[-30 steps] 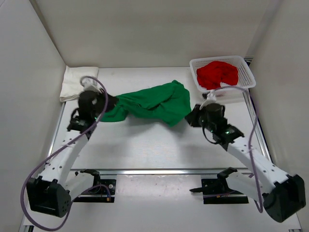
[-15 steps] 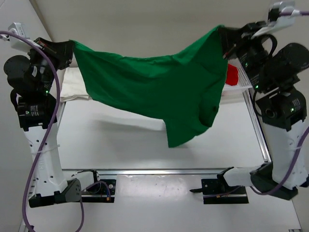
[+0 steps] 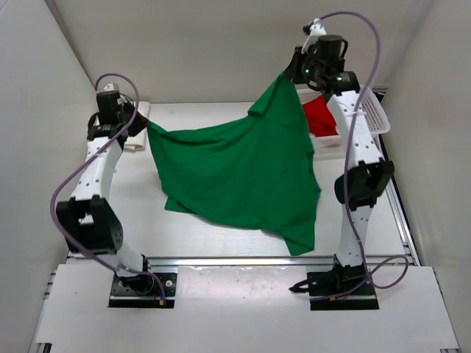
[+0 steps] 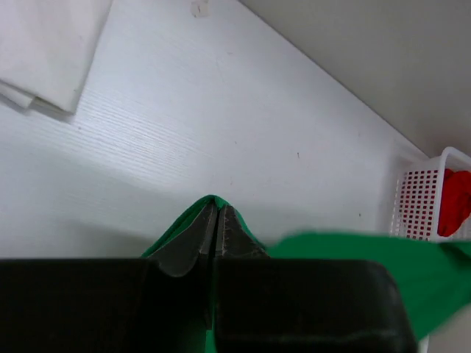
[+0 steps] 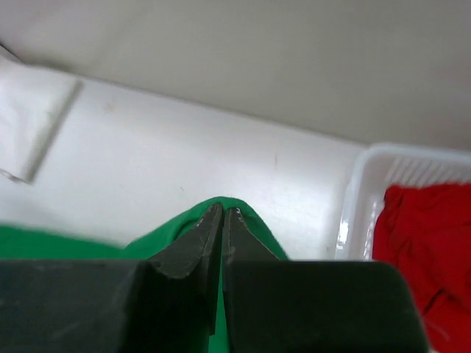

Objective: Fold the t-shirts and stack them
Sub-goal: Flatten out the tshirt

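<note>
Green t-shirt (image 3: pixel 235 176) hangs spread over the table (image 3: pixel 213 239), pinched at its top corners by the closed left gripper (image 4: pixel 215 220) and closed right gripper (image 5: pixel 223 220), not yet folded, while the cream-white t-shirt (image 4: pixel 44 44) lies folded far left and the red t-shirt (image 3: pixel 320 118) waits in the basket (image 3: pixel 381 118).

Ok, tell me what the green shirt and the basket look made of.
Green shirt: soft matte cloth, probably a cotton knit; it hangs limp and creased. Basket: rigid white plastic, slightly glossy, moulded with a grid of small holes.
</note>
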Robot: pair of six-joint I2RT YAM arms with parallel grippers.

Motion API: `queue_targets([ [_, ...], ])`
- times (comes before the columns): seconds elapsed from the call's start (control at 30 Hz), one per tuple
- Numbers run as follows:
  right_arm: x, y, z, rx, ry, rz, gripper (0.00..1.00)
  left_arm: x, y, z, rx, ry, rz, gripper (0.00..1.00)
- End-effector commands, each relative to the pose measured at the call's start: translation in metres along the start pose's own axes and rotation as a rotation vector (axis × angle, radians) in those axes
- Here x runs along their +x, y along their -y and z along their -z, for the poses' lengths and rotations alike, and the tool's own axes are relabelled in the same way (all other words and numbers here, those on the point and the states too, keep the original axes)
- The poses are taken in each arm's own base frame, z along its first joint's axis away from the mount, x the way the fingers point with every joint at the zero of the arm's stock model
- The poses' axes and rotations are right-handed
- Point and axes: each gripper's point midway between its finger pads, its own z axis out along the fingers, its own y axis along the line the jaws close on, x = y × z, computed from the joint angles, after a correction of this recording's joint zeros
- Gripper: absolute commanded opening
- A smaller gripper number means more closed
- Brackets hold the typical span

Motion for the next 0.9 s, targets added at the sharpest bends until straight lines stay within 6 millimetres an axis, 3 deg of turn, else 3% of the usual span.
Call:
queue_targets([
  [0.0, -0.062, -0.021, 0.023, -0.066, 0.170, 0.022, 0.00, -0.058, 0.048, 0.017, 0.097, 0.148, -0.033, 0.00],
  [0.03, -0.067, -0.020, 0.022, -0.058, 0.188, 0.024, 0.00, -0.065, 0.057, 0.021, 0.128, 0.154, -0.030, 0.00],
  [0.1, -0.099, -0.038, 0.040, -0.084, 0.289, 0.040, 0.00, -0.093, 0.074, 0.032, 0.175, 0.198, -0.011, 0.00],
  [0.13, -0.119, -0.046, 0.059, -0.091, 0.347, 0.050, 0.00, -0.108, 0.085, 0.046, 0.213, 0.231, -0.004, 0.00],
  [0.17, -0.132, -0.050, 0.066, -0.102, 0.393, 0.047, 0.00, -0.113, 0.088, 0.049, 0.227, 0.236, 0.007, 0.00],
  [0.2, -0.153, -0.062, 0.089, -0.126, 0.466, 0.074, 0.00, -0.128, 0.093, 0.062, 0.247, 0.273, 0.009, 0.00],
  [0.23, -0.161, -0.066, 0.095, -0.140, 0.490, 0.078, 0.00, -0.141, 0.105, 0.076, 0.284, 0.302, 0.001, 0.00],
  [0.3, -0.190, -0.072, 0.139, -0.179, 0.579, 0.077, 0.00, -0.155, 0.108, 0.087, 0.287, 0.324, -0.004, 0.00],
  [0.33, -0.195, -0.073, 0.152, -0.183, 0.592, 0.084, 0.00, -0.161, 0.107, 0.093, 0.290, 0.338, -0.002, 0.00],
  [0.43, -0.188, -0.069, 0.166, -0.198, 0.566, 0.075, 0.00, -0.173, 0.093, 0.102, 0.278, 0.370, 0.017, 0.00],
  [0.5, -0.160, -0.063, 0.153, -0.180, 0.481, 0.072, 0.00, -0.171, 0.078, 0.097, 0.230, 0.378, 0.008, 0.00],
  [0.53, -0.136, -0.054, 0.145, -0.154, 0.420, 0.053, 0.00, -0.164, 0.069, 0.091, 0.209, 0.374, -0.002, 0.00],
  [0.57, -0.135, -0.056, 0.159, -0.157, 0.438, 0.051, 0.00, -0.157, 0.057, 0.086, 0.174, 0.371, -0.002, 0.00],
  [0.6, -0.099, -0.047, 0.139, -0.152, 0.358, 0.024, 0.00, -0.153, 0.049, 0.081, 0.150, 0.367, -0.004, 0.00],
  [0.63, -0.075, -0.036, 0.141, -0.113, 0.320, 0.004, 0.00, -0.142, 0.037, 0.073, 0.134, 0.342, -0.006, 0.00],
  [0.67, -0.070, -0.043, 0.153, -0.115, 0.330, 0.012, 0.00, -0.128, 0.032, 0.069, 0.138, 0.312, 0.002, 0.00],
  [0.73, -0.007, -0.027, 0.140, -0.066, 0.223, -0.020, 0.00, -0.103, 0.015, 0.062, 0.108, 0.276, -0.002, 0.00],
  [0.8, 0.018, -0.031, 0.153, -0.060, 0.190, -0.043, 0.00, -0.065, -0.007, 0.059, 0.068, 0.239, 0.001, 0.00],
  [0.83, 0.051, -0.025, 0.143, -0.049, 0.123, -0.091, 0.00, -0.054, -0.007, 0.060, 0.065, 0.235, -0.017, 0.00],
  [0.87, 0.078, -0.023, 0.145, -0.019, 0.063, -0.102, 0.00, -0.032, -0.022, 0.055, 0.032, 0.203, -0.025, 0.00],
])
